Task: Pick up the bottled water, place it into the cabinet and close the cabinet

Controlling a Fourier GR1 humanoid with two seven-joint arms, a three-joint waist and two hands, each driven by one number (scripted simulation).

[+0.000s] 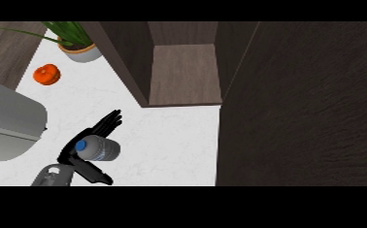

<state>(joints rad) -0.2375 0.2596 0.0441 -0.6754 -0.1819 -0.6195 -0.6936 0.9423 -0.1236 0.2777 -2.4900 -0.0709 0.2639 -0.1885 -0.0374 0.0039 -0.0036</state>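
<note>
The left hand [91, 147] is low on the left side of the view. Its grey arm comes up from the bottom edge. The hand is open around the bottle [99, 149]. The black fingers [108, 122] reach up past the bottle on its far side, and the thumb [93, 172] sticks out below it, so the bottle sits in between. The bottle is clear with a blue cap [82, 145], and the cap points up at the view. It is over the white counter [172, 139].

The cabinet [185, 72] is up and to the right of the bottle, well apart from it. It is open, and a brown wooden shelf shows inside. Its big dark door [294, 105] swings out on the right side.

At the back left a plant [75, 42] stands in a white pot. An orange [47, 73] lies near it on the counter. A grey object [18, 125] is at the left edge.

The right hand does not show.
</note>
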